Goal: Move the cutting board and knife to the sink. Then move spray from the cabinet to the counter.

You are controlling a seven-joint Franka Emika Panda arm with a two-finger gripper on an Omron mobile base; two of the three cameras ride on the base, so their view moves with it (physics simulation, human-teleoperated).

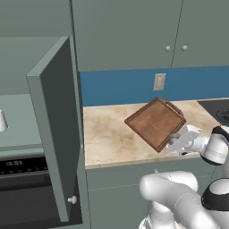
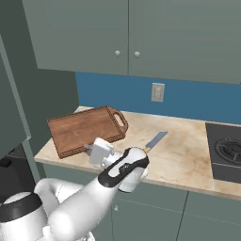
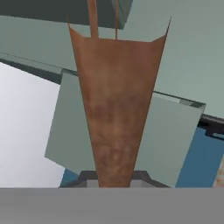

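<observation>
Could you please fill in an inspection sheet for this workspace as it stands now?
Surface: counter, beige marble, between the cabinet and the stovetop.
Job's things: board raised and tilted, one edge in the gripper; knife lies flat on the counter right of the board; a small pale thing on the cabinet shelf, too cut off to name.
Clutter: nothing seen.
Grippers: gripper shut on the board's near edge.
Cables: nothing seen.
Surroundings: cabinet with its door swung open, oven below; wall cabinets closed; outlet on the blue wall.
</observation>
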